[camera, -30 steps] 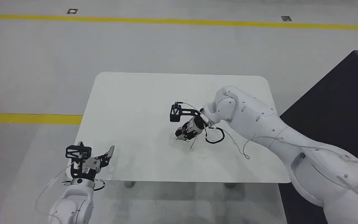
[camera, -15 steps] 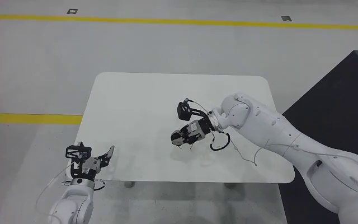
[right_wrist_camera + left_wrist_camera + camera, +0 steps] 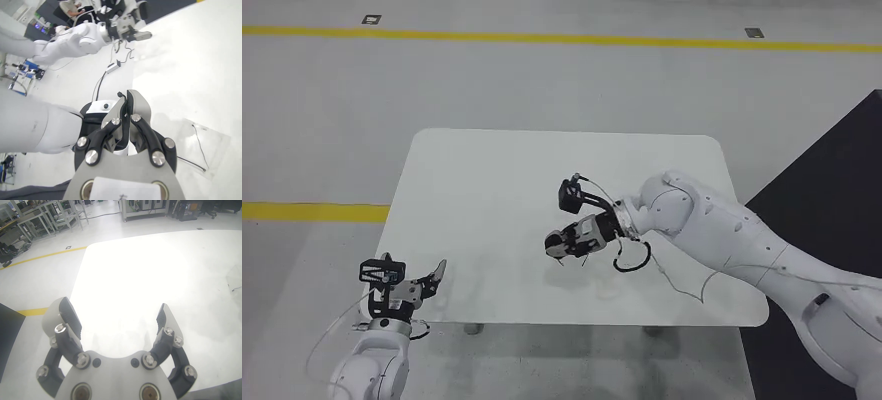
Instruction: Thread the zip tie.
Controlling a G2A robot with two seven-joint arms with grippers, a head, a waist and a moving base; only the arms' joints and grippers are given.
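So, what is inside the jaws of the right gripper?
A black zip tie, pinched in the right gripper; its head pokes out past the shut jaws. The rest of its strap is covered by them.

Top cam looks down, wrist cams close-up, all share table [image 3: 482, 190].

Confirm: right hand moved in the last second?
Yes: the right hand, shut on the zip tie, rose and its fingers shifted left in the top view.
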